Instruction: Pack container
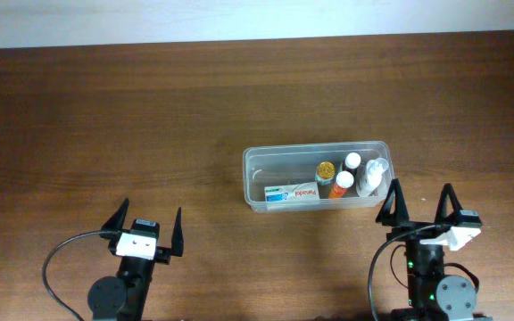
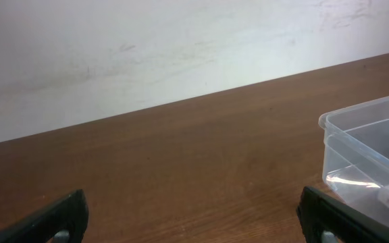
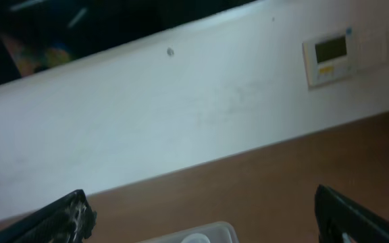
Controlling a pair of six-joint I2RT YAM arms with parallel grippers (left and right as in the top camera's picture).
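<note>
Container (image 1: 315, 147) holds box (image 1: 293, 193), seemingly four bottles (image 1: 344, 184); wall panel (image 3: 333, 54) beyond.

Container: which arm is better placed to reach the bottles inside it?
Probably the right. The right gripper sits open close to the right end of the container, where the bottles stand. The left gripper, also open, is well off to the container's left.

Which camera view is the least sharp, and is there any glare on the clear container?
Right wrist view: the softest, with the wall panel blurred and the top left dark. Left wrist view: a white glare streak inside the container, below a bright wall. Overhead view: even light, container fairly sharp, no strong glare.
</note>
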